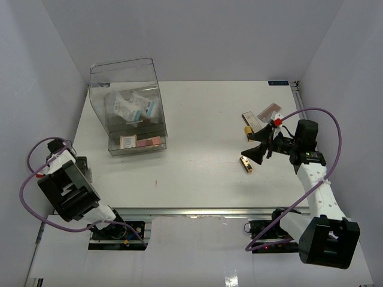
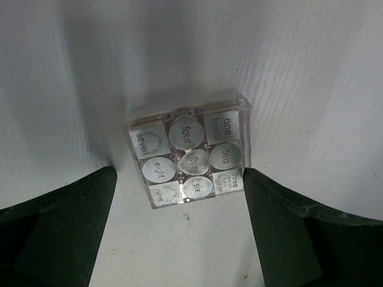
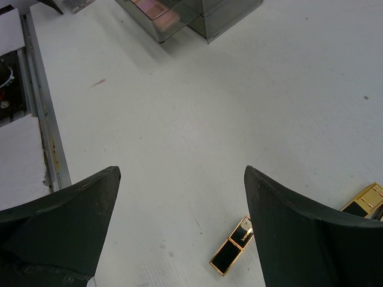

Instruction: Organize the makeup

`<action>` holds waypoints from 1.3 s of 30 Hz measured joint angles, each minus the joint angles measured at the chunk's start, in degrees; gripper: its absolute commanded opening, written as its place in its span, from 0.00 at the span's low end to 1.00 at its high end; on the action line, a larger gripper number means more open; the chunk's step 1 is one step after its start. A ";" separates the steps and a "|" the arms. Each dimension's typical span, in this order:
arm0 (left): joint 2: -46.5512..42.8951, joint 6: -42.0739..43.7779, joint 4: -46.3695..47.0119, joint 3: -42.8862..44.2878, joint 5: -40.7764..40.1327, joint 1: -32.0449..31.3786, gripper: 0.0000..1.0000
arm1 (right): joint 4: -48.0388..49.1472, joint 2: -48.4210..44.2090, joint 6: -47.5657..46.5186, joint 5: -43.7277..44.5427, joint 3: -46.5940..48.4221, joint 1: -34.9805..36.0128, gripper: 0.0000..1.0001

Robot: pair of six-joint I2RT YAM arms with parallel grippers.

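Pale walls close in a white worktop (image 1: 197, 179), and the biggest thing on it is the clear box (image 1: 99, 95), standing toward the far left. It serves as the collecting place: white-and-blue packets (image 1: 131, 107) are heaped in its upper part and pink palettes (image 1: 142, 142) lie flat in its low front tray, so part of the sorting looks done.

Nearer than the box and to its left, the left arm (image 1: 66, 188) is folded at the worktop's edge. Its wrist view shows the left pincer (image 2: 179, 176) with jaws wide apart, empty, flanking a clear square palette (image 2: 188, 155) of silvery numbered pans without touching it. That palette cannot be made out from above.

Well to the right of the box, the right pincer (image 1: 256, 152) hangs with jaws spread and nothing between them. It is held nearly level, well above the worktop where a gold tube (image 3: 233, 245) lies flat, not lined up for a pick.

Beyond that tube, equally far right of the box, a few loose palettes (image 1: 266, 115) and a second gold case (image 1: 247, 130) wait in a small cluster.
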 measured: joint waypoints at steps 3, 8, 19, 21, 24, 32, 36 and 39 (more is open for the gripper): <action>0.50 0.35 0.58 0.41 0.84 0.00 0.98 | 0.00 0.35 -0.08 0.15 0.00 0.00 0.90; 0.38 0.85 0.66 0.39 2.43 0.00 0.98 | 0.00 0.53 -0.12 0.48 0.00 0.00 0.90; -1.06 0.88 1.01 1.42 5.35 0.00 0.98 | -0.02 1.10 -0.32 0.85 0.00 0.00 0.90; -0.03 0.77 1.11 1.46 5.45 0.00 0.98 | -0.02 1.10 -0.35 0.93 0.00 0.00 0.90; 1.45 0.60 1.08 1.46 5.49 0.00 0.98 | -0.04 1.10 -0.33 0.99 0.00 0.00 0.90; 2.42 0.45 0.95 1.90 5.40 0.00 0.98 | -0.04 1.11 -0.35 1.00 0.00 0.00 0.90; 4.72 0.17 0.22 4.03 4.84 0.00 0.98 | -0.07 1.12 -0.37 1.00 0.00 0.00 0.90; 6.51 -0.35 -0.86 5.81 4.01 0.00 0.98 | -0.09 1.12 -0.37 1.01 0.00 0.00 0.90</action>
